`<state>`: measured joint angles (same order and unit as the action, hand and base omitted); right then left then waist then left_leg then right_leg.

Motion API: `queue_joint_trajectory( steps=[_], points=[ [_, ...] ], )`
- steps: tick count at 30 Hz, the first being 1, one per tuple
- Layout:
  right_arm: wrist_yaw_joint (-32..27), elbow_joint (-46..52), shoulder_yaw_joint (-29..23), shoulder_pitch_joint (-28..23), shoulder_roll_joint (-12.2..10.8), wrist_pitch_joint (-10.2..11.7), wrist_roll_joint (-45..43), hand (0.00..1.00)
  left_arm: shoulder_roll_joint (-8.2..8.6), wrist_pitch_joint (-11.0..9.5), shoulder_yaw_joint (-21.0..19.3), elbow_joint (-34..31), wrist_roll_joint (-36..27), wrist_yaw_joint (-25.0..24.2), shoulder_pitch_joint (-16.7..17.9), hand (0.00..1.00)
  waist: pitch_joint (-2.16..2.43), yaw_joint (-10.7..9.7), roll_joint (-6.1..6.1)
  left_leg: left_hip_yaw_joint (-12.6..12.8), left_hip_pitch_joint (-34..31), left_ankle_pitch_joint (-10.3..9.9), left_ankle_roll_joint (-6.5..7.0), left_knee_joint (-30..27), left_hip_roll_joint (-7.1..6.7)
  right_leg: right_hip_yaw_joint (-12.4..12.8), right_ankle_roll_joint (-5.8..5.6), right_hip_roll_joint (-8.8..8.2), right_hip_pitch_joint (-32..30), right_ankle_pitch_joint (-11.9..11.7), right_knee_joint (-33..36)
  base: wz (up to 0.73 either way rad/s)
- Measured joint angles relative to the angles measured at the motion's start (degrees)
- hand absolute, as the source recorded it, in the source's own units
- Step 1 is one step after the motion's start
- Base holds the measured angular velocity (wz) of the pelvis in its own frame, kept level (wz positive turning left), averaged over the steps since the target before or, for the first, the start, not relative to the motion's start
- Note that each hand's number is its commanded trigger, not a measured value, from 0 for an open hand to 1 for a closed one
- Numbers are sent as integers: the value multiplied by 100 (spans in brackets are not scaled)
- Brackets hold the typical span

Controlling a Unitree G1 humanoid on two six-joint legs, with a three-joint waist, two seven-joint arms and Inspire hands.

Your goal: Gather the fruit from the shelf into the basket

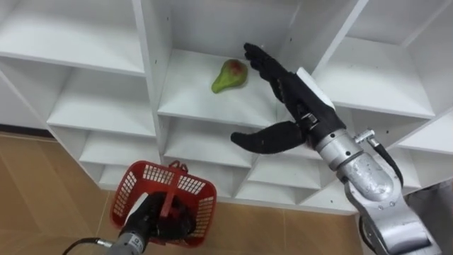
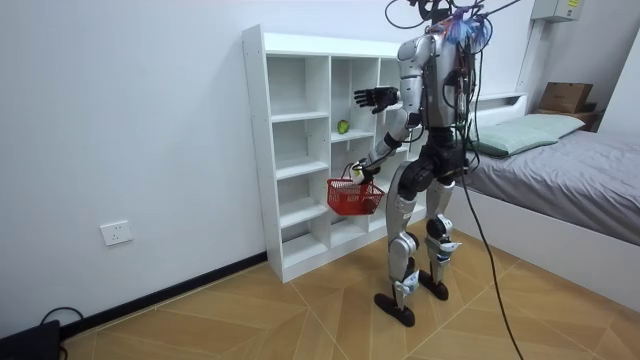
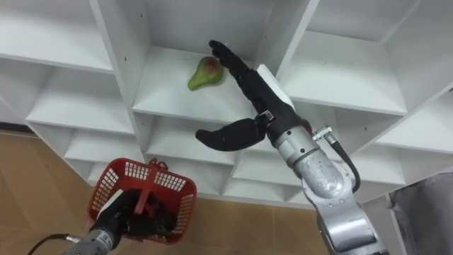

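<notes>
Pear (image 1: 230,75), green blushed red, on middle closet shelf (image 1: 205,106); right hand (image 1: 294,95) spread wide just beside it, seemingly for reaching; left hand (image 1: 148,218) curled round handle of red basket (image 1: 198,185), held low below, likely to receive.

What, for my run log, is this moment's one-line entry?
right hand: open, beside pear on closet shelf; left hand: shut on red basket handle

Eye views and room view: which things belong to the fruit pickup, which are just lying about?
Job: pear, closet shelf it lies on, red basket in left hand, open right hand near pear.
Lying about: bed, cardboard box, wall socket.
</notes>
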<state>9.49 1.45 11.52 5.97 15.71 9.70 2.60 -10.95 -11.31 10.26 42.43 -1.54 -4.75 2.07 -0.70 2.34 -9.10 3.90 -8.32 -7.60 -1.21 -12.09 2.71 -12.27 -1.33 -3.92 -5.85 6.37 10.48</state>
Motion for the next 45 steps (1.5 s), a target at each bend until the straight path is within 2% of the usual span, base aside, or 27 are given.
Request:
queue_joint_trajectory(
  steps=[4,8,12,17,22,27,32,39,45],
  points=[
    [-128,-1,-2,94,-1,70,-2,0,18,1,-6,-4,2,23,-13,100,-21,11,32,-45,-28,-1,0,-30,0,-46,3,0,1,-2,10,6],
    [-258,-5,-126,128,-1,72,-20,0,77,3,-117,-5,89,3,-12,100,-53,128,82,-78,-35,-1,-1,-52,0,-58,5,0,16,-3,14,2],
    [-352,-209,-164,327,33,76,12,0,90,43,-173,-4,158,-76,0,100,-51,226,85,-119,-29,0,-2,-66,-2,-95,5,-2,54,-3,12,5],
    [-380,-422,-165,557,71,72,55,0,83,67,-228,1,225,-87,0,100,-49,249,75,-227,-39,14,-16,-67,-15,-191,4,-6,94,-3,11,10],
    [-394,-783,-165,770,75,73,133,0,83,108,-231,79,243,-74,0,100,-61,267,22,-260,-51,30,-21,-65,-19,-220,3,-5,100,-2,5,4],
    [-443,-1167,-164,969,73,72,115,0,77,187,-280,95,370,-108,-1,100,-57,290,-95,-336,-120,37,-16,-103,-38,-293,3,-14,104,-1,-21,8],
    [-564,-1665,-133,1235,62,79,-79,0,78,255,-214,103,370,-112,-7,100,-64,404,-115,-353,-128,37,-16,-114,-39,-349,3,-25,107,-1,-5,2],
    [-808,-2357,-87,1545,29,56,-95,0,63,264,-218,289,376,-107,-29,100,-118,459,-199,-461,-313,49,-12,-179,-57,-507,14,-37,67,15,-33,12],
    [-864,-2599,-85,1629,33,-1,-168,0,17,343,-215,328,456,-307,-85,100,-119,547,-205,-507,-344,51,-11,-172,-74,-509,11,-34,51,22,-78,2]
  ],
)
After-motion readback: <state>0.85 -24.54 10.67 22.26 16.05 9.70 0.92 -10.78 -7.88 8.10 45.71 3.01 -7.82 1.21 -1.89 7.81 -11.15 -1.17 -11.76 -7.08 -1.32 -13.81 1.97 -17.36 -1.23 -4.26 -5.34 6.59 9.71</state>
